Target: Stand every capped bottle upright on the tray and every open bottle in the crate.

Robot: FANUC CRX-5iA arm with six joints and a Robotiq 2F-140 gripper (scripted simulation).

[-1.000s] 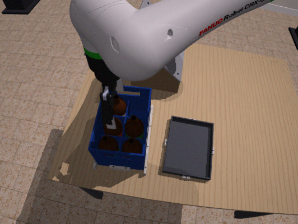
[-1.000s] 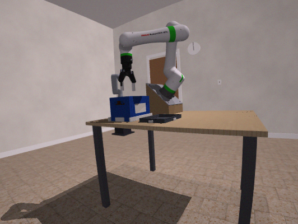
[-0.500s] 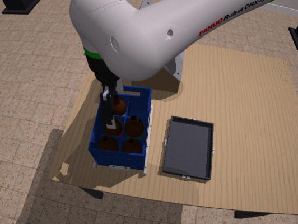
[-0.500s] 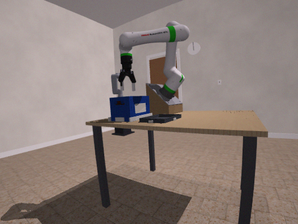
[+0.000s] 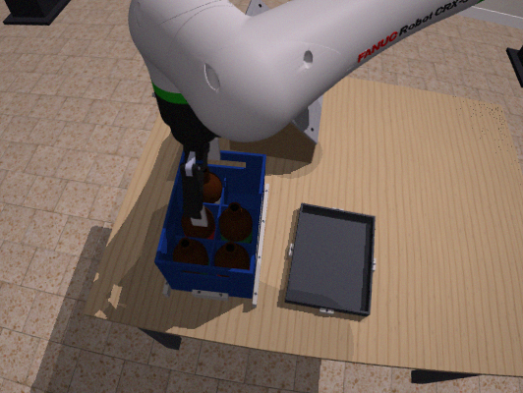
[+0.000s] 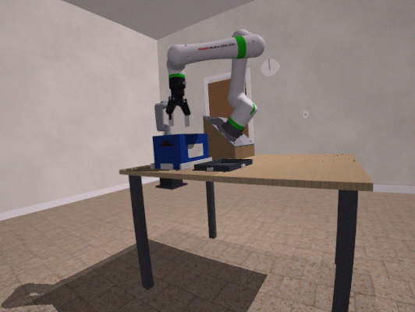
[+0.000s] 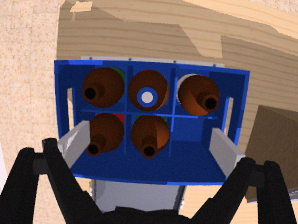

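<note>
The black two-fingered gripper point(image 6: 178, 113) hung above the blue plastic six-cell crate point(image 5: 258, 187), fingers spread wide with nothing between them, pointing straight down. What the coming move turned on was the vertical line between the claw and one bottle: the brown glass bottle with a white cap point(image 7: 147, 96), standing in the middle cell of the crate's far row in the wrist view. It stood upright, its long axis running along the claw's own approach, so a straight descent over its neck looked like the natural way in.

In the wrist view that capped bottle sat ahead of the midpoint between the fingers rather than directly beneath it, so the claw probably needed to shift farther over the crate before lowering. In the exterior view the fingertips were well above the crate's rim, apart from every bottle.

The four other brown bottles with dark open mouths point(image 7: 150, 137) filled neighbouring cells close beside the capped one. One corner cell looked vacant. The open fingers would have to pass between tight neighbours, a likely place for a knock.

The dark grey shallow rectangular tray point(image 5: 301, 255) lay on the wooden table point(image 5: 433, 196) just to the right of the crate in the top view, with no bottle on it.
</note>
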